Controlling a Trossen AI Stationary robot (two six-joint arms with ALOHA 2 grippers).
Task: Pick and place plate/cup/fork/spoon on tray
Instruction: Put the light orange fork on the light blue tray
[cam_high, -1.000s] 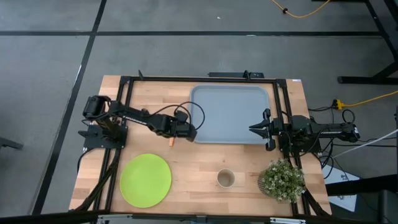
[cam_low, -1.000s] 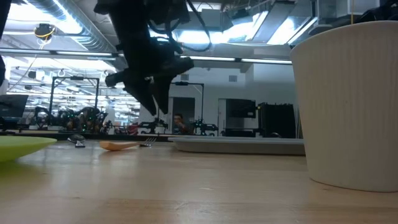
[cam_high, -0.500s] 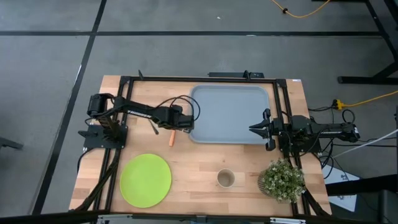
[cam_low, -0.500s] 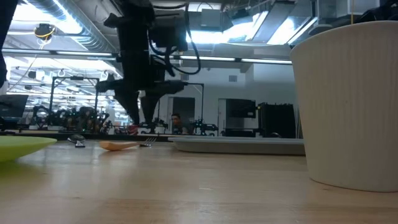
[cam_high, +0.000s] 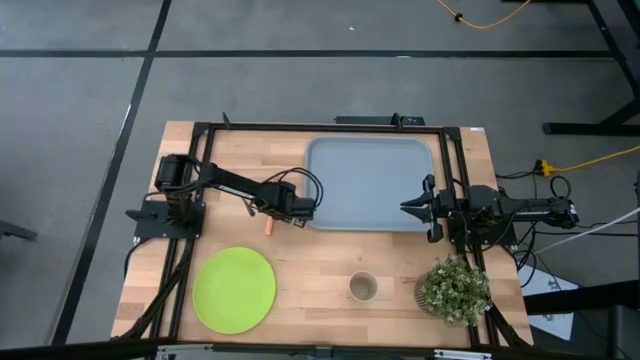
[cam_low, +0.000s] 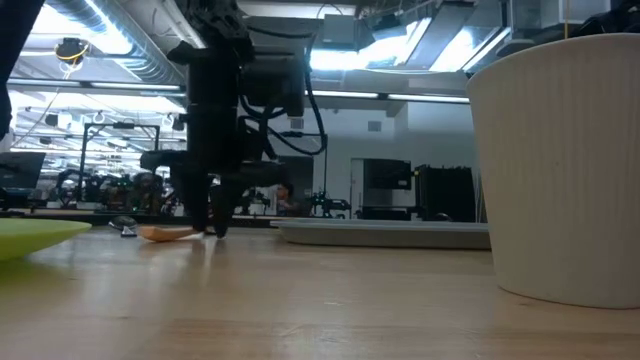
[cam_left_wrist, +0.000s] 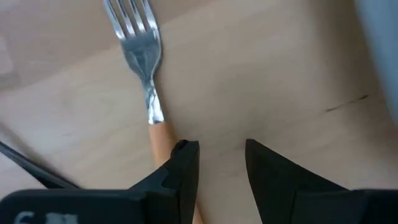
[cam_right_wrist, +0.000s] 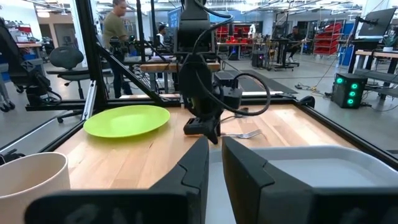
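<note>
Wooden table (cam_high: 320, 270), two dark arms. Left arm reaches out from its base toward the middle, wrist bent down, left gripper (cam_high: 290, 208) low over the boards just off the tray's (cam_high: 365, 185) left edge. Fingers (cam_left_wrist: 184, 168) slightly parted, nothing between them; the fork's orange handle lies just outside one finger, apparently touching it. In the low view the tips stand at or just above the wood beside the fork (cam_low: 160, 232); contact with the table cannot be told.

Fork (cam_left_wrist: 147, 81) lies flat, tines pointing away from the gripper, handle end cut off behind the finger. From above only an orange stub (cam_high: 268, 227) shows below the wrist.

Spoon (cam_high: 248, 208): thin dark sliver beside the left arm, mostly covered by it, hard to make out.

Right arm waits at the tray's right edge, right gripper (cam_high: 418, 207) level over the rim, fingers (cam_right_wrist: 196, 168) a little apart, holding nothing.

Lime-green plate (cam_high: 234, 290) sits near the front left, well apart from the tray. Tan cup (cam_high: 363, 288) stands front centre, near a potted plant (cam_high: 454, 288). The cup (cam_low: 560, 170) fills the right of the low view, its right side cut off.
</note>
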